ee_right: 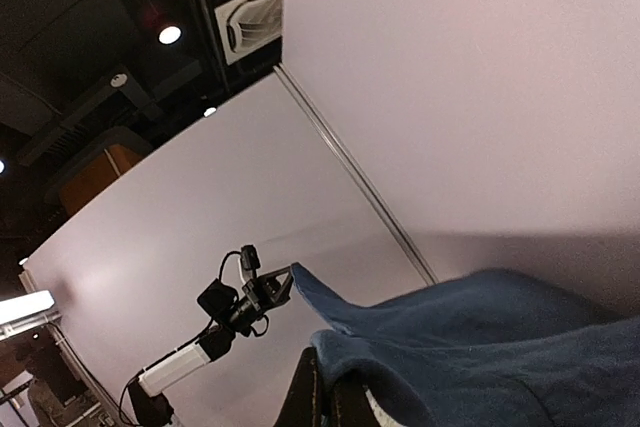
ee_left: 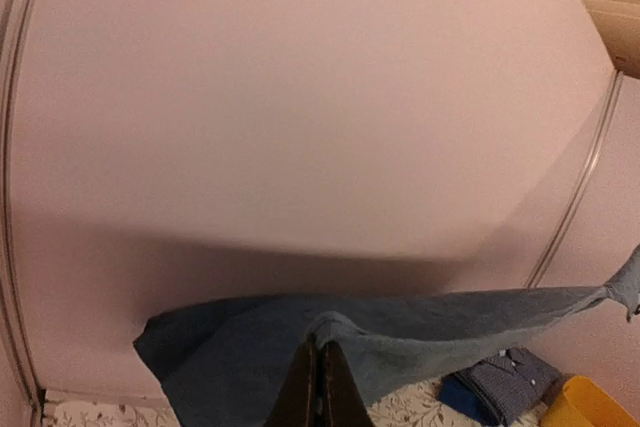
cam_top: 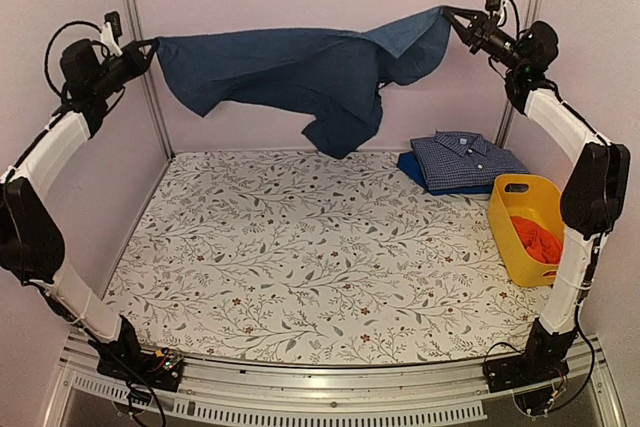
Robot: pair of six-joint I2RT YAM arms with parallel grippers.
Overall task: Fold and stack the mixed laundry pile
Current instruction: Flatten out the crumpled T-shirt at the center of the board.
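Observation:
A dark blue garment (cam_top: pixel 300 72) from the mixed laundry pile hangs stretched in the air between both arms, high above the table, and its middle sags in loose folds. My left gripper (cam_top: pixel 152 44) is shut on its left corner and my right gripper (cam_top: pixel 447 13) on its right corner. The left wrist view shows the left gripper (ee_left: pixel 320 352) pinching a fold of the garment (ee_left: pixel 230 357). The right wrist view shows the right gripper (ee_right: pixel 327 367) shut on the garment (ee_right: pixel 500 337). A folded blue check shirt (cam_top: pixel 462 159) lies at the back right on a folded darker blue piece (cam_top: pixel 410 169).
A yellow plastic basket (cam_top: pixel 510 247) stands at the right edge of the table with a red-orange cloth (cam_top: pixel 535 237) inside. A floral sheet (cam_top: pixel 300 257) covers the table. Pink walls with metal posts close in the back and sides.

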